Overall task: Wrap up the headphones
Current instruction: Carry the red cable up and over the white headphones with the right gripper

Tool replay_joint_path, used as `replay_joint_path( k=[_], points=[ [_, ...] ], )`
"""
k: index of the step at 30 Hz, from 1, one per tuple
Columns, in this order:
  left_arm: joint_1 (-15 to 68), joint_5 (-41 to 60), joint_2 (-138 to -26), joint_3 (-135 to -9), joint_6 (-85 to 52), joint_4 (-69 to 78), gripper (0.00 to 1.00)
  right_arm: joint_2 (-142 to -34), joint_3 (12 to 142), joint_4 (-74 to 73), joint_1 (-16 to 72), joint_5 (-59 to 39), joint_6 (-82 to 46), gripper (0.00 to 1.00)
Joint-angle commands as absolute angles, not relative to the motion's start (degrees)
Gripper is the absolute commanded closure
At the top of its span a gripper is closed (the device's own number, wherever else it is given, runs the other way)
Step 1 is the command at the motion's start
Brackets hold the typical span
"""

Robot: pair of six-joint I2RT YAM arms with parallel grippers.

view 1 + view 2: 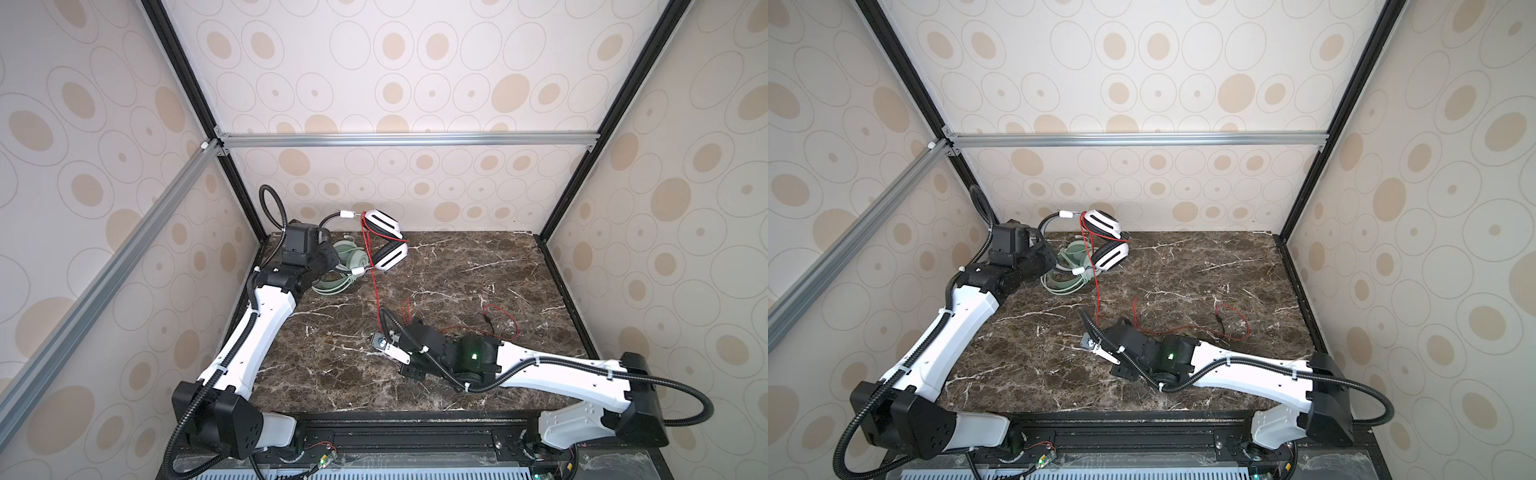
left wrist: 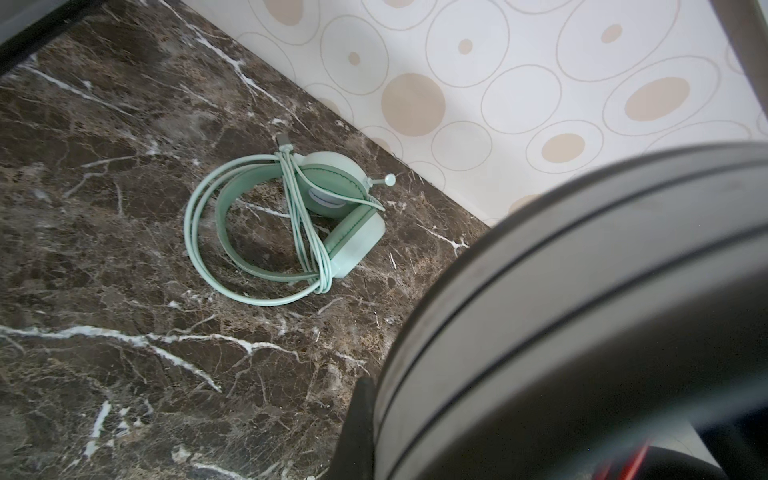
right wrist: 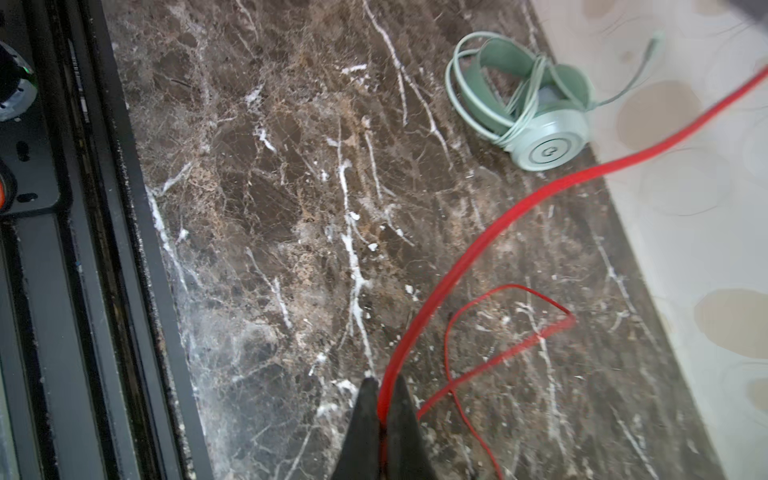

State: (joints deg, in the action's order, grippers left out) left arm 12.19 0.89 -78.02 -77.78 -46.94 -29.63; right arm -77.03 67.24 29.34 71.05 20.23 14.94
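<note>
Where the marble table (image 1: 498,270) meets the back wall (image 1: 415,183), we find the mint-green headset (image 2: 332,195) lying flat, and we place everything else from it. Its pale green cable (image 2: 195,232) is looped round the band and crossed over the ear cups, with the plug end sticking out on the wall side.

Above it and just to its right in both top views, we see the white-and-black headset (image 1: 388,226) lifted clear of the table, its two cups folded toward each other. The left gripper (image 1: 330,254) sits just left of the mint-green headset. Its tips are hidden behind the wrist, but the grey-and-black headband (image 2: 582,291) fills the left wrist view at close range and runs into the gripper in a top view. We therefore read it as closed tight on that band.

From the white cups the red cable (image 3: 490,232) drops past the right side of the mint-green headset. It runs on to the right gripper (image 3: 380,384), which is well apart from the mint-green headset, forward and to its right. Its two dark fingers (image 3: 365,415) are pinched together on the red cable. Farther right of the mint-green headset, we see the slack lying in loose loops on the table.
</note>
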Motion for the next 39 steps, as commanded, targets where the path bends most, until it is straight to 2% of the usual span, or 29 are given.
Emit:
replay_joint_path(
  k=[1, 9, 13, 18, 24, 29, 35, 39],
  points=[
    [11.8, -3.8, -77.0, -80.7, -48.3, -28.6, 1.0, -73.3, 69.7, 35.1, 71.6, 27.1, 17.6, 1.0],
    [16.9, -9.0, -80.9, -84.6, -41.8, -32.5, 1.0, -73.7, 74.6, 34.1, 71.6, 45.9, 23.3, 1.0],
    [21.9, -9.9, -83.6, -86.0, -36.8, -33.2, 1.0, -74.4, 75.5, 27.0, 71.6, 55.1, 29.4, 1.0],
    [27.3, -8.2, -86.6, -87.2, -31.6, -33.5, 1.0, -74.5, 75.6, 15.5, 71.2, 59.7, 39.9, 1.0],
    [31.1, -6.7, -86.9, -87.0, -25.4, -32.5, 1.0, -75.5, 79.1, 15.1, 65.7, 61.8, 45.0, 1.0],
    [32.6, -10.6, -86.5, -87.5, -24.2, -33.3, 1.0, -74.9, 81.9, 21.1, 60.6, 60.8, 41.5, 1.0],
    [33.4, -16.6, -86.5, -88.3, -24.3, -34.9, 1.0, -75.9, 84.7, 27.5, 58.9, 58.7, 36.8, 0.98],
    [33.9, -15.6, -86.2, -88.4, -21.9, -34.6, 1.0, -77.2, 84.9, 28.1, 57.6, 57.7, 36.4, 0.97]
  ],
)
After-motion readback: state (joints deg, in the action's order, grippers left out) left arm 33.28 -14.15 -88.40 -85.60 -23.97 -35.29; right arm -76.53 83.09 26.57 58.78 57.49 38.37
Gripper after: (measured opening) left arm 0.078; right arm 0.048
